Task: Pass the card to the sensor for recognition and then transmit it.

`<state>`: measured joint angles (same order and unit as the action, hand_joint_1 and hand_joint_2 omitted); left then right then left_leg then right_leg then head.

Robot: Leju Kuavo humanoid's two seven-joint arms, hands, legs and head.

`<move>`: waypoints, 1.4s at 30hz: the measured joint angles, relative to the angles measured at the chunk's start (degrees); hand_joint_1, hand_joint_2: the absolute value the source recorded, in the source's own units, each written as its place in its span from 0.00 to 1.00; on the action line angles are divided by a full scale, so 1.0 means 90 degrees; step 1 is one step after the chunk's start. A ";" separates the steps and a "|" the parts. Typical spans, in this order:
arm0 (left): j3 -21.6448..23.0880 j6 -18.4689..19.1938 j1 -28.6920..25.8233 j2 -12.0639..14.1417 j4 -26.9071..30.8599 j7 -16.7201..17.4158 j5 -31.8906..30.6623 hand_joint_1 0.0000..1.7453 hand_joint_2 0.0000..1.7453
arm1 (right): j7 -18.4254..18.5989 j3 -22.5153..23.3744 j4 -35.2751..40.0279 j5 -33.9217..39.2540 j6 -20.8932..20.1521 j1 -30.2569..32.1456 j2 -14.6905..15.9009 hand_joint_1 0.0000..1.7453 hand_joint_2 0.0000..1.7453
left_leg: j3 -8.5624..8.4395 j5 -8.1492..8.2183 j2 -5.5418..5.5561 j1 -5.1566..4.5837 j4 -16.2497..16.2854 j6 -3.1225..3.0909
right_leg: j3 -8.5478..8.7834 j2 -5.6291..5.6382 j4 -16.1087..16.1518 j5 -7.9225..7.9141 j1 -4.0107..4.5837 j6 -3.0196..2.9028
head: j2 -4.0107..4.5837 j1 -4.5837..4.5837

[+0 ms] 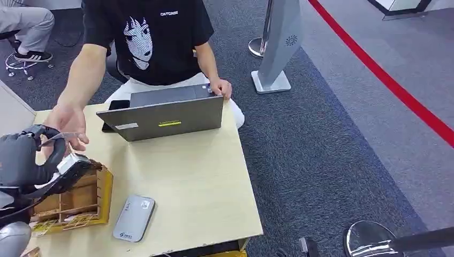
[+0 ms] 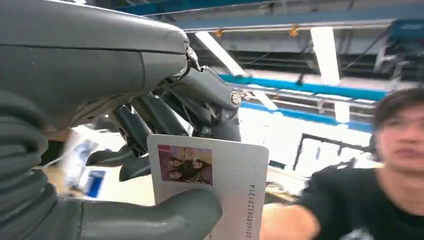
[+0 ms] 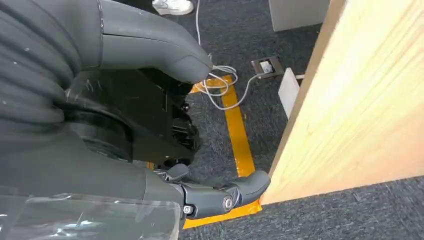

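Observation:
My left hand [image 1: 24, 158] is raised over the table's left side and pinches a white card [image 1: 59, 138] between thumb and fingers. The left wrist view shows that card [image 2: 220, 185] close up, with a small photo and a printed number, under my thumb [image 2: 150, 217]. A person's open hand [image 1: 69, 124] reaches right up to the card; I cannot tell whether it touches. The grey sensor pad [image 1: 134, 218] lies flat near the table's front edge, to the right of my hand. My right hand [image 3: 220, 196] hangs beside the table edge [image 3: 350, 100] holding nothing, its fingers apart.
A wooden compartment box [image 1: 80, 201] sits under my left hand. An open grey laptop [image 1: 166, 115] stands at the back of the table, with the seated person behind it. A grey floor stand [image 1: 278, 48] is on the carpet beyond; cables [image 3: 220, 85] and yellow tape lie on the floor.

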<state>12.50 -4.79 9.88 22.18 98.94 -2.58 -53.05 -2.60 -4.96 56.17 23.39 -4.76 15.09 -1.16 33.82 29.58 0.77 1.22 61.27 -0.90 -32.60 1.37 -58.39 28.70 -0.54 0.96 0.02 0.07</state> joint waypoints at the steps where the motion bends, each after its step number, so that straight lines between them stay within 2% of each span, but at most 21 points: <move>1: -0.0056 -0.0029 0.0000 -0.0005 -0.0078 -0.0010 -0.0007 1.00 1.00 | -0.0010 -0.0044 -0.0012 0.0015 0.0024 -0.0012 0.0012 0.00 1.00 | 0.0001 0.0000 0.0003 0.0001 0.0000 0.0000 | 0.0000 -0.0001 0.0000 0.0001 -0.0001 -0.0001 | 0.0000 0.0002; 3: -0.0174 -0.0124 -0.0022 -0.0015 -0.0266 -0.0080 -0.0010 1.00 1.00 | -0.0058 -0.0153 -0.0049 0.0114 0.0063 -0.0048 0.0068 0.00 1.00 | 0.0000 0.0000 0.0002 0.0000 -0.0001 0.0000 | 0.0000 -0.0001 0.0000 0.0001 -0.0004 -0.0001 | 0.0000 0.0002; 4: -0.0216 -0.0155 -0.0051 -0.0024 -0.0321 -0.0085 -0.0010 0.00 1.00 | -0.0073 -0.0194 -0.0070 0.0131 0.0070 -0.0066 0.0095 0.00 1.00 | 0.0000 0.0001 0.0001 -0.0002 -0.0001 0.0000 | 0.0000 -0.0001 0.0000 0.0001 -0.0004 -0.0001 | 0.0000 0.0000; 10: -0.0403 -0.0379 -0.0296 -0.0085 -0.0454 -0.0151 0.0003 0.00 1.00 | -0.0012 -0.0357 -0.0070 0.0267 0.0262 -0.0070 0.0172 0.00 1.00 | 0.0000 0.0000 0.0002 -0.0003 -0.0001 0.0000 | 0.0002 -0.0001 0.0001 0.0001 -0.0004 -0.0001 | 0.0000 0.0002; 13: -0.0452 -0.0639 -0.0588 -0.0136 -0.0417 -0.0411 0.0161 0.00 1.00 | -0.0073 -0.0406 -0.0066 0.0362 0.0313 -0.0037 0.0194 0.00 1.00 | 0.0000 0.0001 -0.0002 -0.0003 -0.0001 -0.0001 | 0.0000 0.0001 0.0001 0.0001 -0.0004 -0.0001 | 0.0000 0.0000; 18: -0.0505 -0.0913 -0.1267 -0.0204 0.0091 -0.0855 0.0238 0.00 1.00 | -0.0109 -0.0418 0.0092 0.0452 0.0398 0.0111 0.0209 0.00 1.00 | 0.0002 0.0010 -0.0001 -0.0003 -0.0001 0.0001 | 0.0000 0.0000 0.0003 0.0009 -0.0004 0.0000 | 0.0000 0.0002; 22: -0.0502 -0.0945 -0.1912 -0.0192 0.0589 -0.1227 0.0155 0.00 1.00 | -0.0175 -0.0415 0.0160 0.0449 0.0359 0.0222 0.0253 0.00 1.00 | 0.0001 0.0014 0.0000 -0.0004 -0.0001 0.0002 | 0.0000 0.0000 0.0006 0.0014 -0.0004 -0.0006 | 0.0000 0.0002; 25: -0.0395 -0.0957 -0.2394 -0.0017 0.0987 -0.1348 -0.0209 0.00 1.00 | -0.0182 -0.0311 0.0233 0.0384 0.0136 0.0330 0.0359 0.00 1.00 | 0.0001 0.0018 0.0000 -0.0005 -0.0001 -0.0002 | -0.0001 -0.0001 0.0007 0.0017 -0.0004 -0.0007 | 0.0000 0.0000; 29: 0.0081 -0.1231 -0.2901 0.0401 0.1227 -0.1039 -0.0714 0.00 1.00 | -0.0117 0.0000 0.0294 0.0034 -0.0117 0.0393 0.0359 0.00 1.00 | -0.0001 0.0020 0.0000 -0.0004 -0.0002 0.0000 | 0.0000 -0.0001 0.0007 0.0022 -0.0003 -0.0007 | 0.0000 0.0000; 33: 0.0576 -0.1270 -0.3153 0.0787 0.1239 -0.0719 -0.0765 0.00 1.00 | -0.0090 0.0277 0.0313 -0.0201 -0.0260 0.0399 0.0352 0.00 1.00 | -0.0002 0.0020 0.0001 -0.0004 -0.0002 0.0000 | 0.0001 -0.0002 0.0006 0.0022 -0.0003 -0.0007 | 0.0000 0.0000; 37: 0.1099 -0.1299 -0.3235 0.1166 0.1173 -0.0276 -0.0792 0.00 1.00 | -0.0061 0.0505 0.0318 -0.0399 -0.0381 0.0385 0.0333 0.00 1.00 | -0.0002 0.0020 0.0002 -0.0004 -0.0003 0.0000 | 0.0002 -0.0002 0.0006 0.0023 -0.0003 -0.0007 | 0.0000 0.0002; 42: 0.1623 -0.1654 -0.3250 0.1542 0.0925 0.0374 -0.0964 0.00 1.00 | -0.0034 0.0753 0.0318 -0.0612 -0.0503 0.0363 0.0250 0.00 1.00 | -0.0001 0.0020 0.0002 -0.0003 -0.0004 0.0000 | 0.0001 -0.0002 0.0005 0.0024 -0.0002 -0.0007 | 0.0000 0.0002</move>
<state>27.10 -19.67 -19.37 36.07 107.27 0.79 -61.72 -2.91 1.82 59.04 17.88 -9.29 18.36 1.09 33.81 29.76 0.79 1.19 61.23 -0.90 -32.59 1.36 -58.34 28.92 -0.56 0.89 0.02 0.09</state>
